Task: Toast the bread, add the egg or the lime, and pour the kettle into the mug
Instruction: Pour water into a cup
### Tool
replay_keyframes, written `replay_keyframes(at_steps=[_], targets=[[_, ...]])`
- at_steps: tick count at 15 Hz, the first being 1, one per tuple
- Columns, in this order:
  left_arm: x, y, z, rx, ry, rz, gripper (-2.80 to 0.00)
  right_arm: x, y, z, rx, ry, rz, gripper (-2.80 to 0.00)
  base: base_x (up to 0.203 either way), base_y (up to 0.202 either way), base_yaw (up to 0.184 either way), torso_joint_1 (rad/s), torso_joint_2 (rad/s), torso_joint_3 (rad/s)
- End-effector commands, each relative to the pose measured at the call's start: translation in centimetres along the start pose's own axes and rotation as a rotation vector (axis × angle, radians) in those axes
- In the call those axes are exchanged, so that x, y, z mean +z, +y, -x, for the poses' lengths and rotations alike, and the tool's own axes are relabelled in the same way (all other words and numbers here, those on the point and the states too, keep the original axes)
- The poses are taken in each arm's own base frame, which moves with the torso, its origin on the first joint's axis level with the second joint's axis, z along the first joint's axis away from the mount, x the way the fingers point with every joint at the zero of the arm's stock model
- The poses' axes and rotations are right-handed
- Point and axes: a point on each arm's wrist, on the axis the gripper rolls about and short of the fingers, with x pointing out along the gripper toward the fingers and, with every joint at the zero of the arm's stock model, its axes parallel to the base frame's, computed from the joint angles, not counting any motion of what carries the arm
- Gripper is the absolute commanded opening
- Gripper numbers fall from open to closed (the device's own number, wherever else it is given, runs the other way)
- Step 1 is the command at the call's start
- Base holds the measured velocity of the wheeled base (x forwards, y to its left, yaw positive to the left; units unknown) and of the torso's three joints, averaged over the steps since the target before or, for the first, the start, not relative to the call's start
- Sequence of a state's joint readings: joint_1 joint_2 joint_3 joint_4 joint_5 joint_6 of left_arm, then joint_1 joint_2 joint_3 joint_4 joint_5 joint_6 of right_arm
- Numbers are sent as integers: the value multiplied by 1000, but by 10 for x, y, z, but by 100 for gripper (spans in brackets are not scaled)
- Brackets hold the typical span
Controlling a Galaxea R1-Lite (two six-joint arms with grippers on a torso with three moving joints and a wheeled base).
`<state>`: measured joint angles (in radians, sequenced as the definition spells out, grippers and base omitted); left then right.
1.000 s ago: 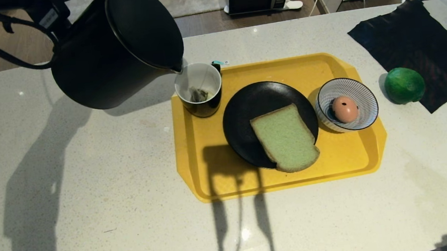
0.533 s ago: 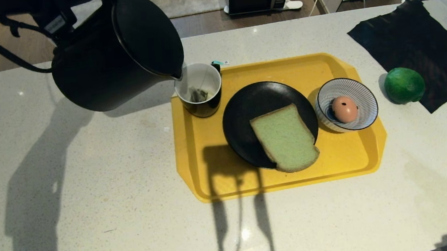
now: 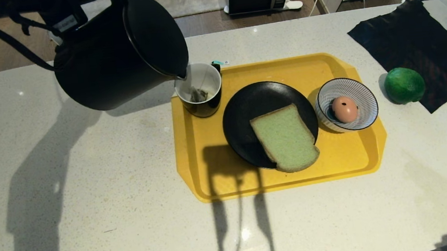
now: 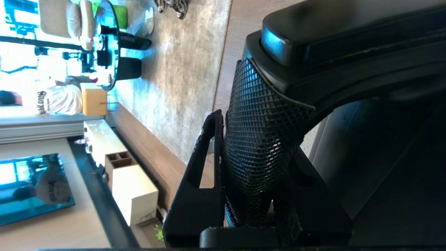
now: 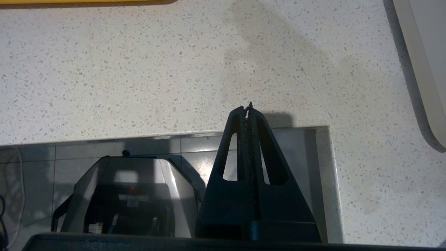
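Left tool (image 4: pixel 244 167) clamped round the handle of the kettle (image 3: pixel 120 53), tipped with spout right over the mug (image 3: pixel 199 89). Pouring, probably; can't see any water. Right tool (image 5: pixel 248 111) pinched shut on nothing, parked above the tabletop (image 5: pixel 139 69), well away from the mug.

The kettle (image 3: pixel 120 53) runs off the top edge of the head view, so its handle and the left pincer can't be made out there. In the left wrist view the handle (image 4: pixel 259 153) takes up part of the right side, blocking one finger of that pincer (image 4: pixel 254 174), and the kettle body is just a dark mass. The kettle's spout covers a bit of the mug's (image 3: pixel 199 89) rim, and whether anything's coming out is too small to tell. The bread (image 3: pixel 285 138) hides part of the black plate (image 3: pixel 254 106).
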<state>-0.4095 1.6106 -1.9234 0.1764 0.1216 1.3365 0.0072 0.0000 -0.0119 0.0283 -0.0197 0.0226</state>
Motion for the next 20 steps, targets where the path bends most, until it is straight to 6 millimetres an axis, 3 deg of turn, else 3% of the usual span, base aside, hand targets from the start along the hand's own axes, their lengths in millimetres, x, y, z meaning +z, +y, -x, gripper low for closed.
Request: replay_keyframes(at_steps=[1, 20], targets=[[6, 0, 1, 12, 5, -11, -280, 0, 0, 0, 0, -1, 0, -280, 0, 0, 0, 0, 0, 0], [23, 0, 5, 59, 109, -87, -280, 0, 0, 0, 0, 2, 0, -280, 0, 0, 0, 0, 0, 0]])
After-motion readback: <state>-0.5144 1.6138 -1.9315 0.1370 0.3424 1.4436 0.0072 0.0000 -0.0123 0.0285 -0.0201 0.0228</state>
